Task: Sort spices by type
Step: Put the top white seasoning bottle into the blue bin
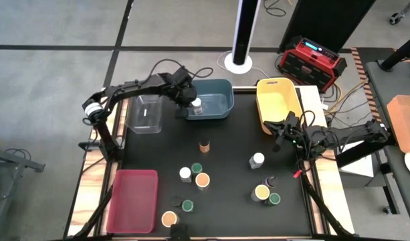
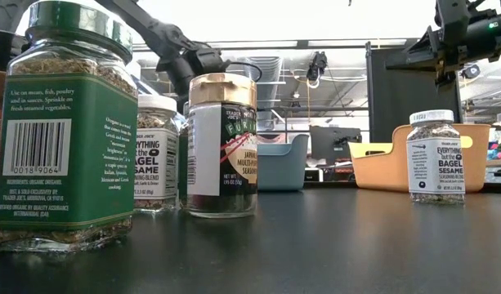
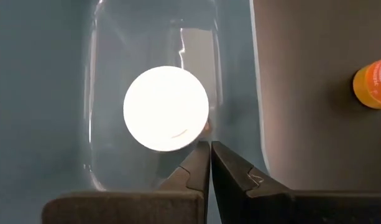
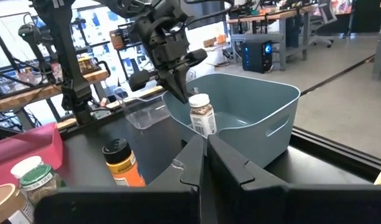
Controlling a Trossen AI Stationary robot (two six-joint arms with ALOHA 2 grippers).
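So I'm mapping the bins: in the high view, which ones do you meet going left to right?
Red bin → clear bin → blue bin → yellow bin.

Even overhead light; white jar lid (image 3: 166, 109) blown out w/ glare in left wrist view, foreground jars soft.

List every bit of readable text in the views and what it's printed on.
"EVERYTHING but the BAGEL SESAME": white-lidded jar, right, low view.
"EVERYTHING", "BAGEL SESAME", "BLEND": white-lidded jar behind.
"TRADER JOE'S", "MULTI-PURPOSE SEASONING": tan-lidded jar.
"0018 9064", "ORGANIC": green-labelled jar.
Finer print: too small to read.
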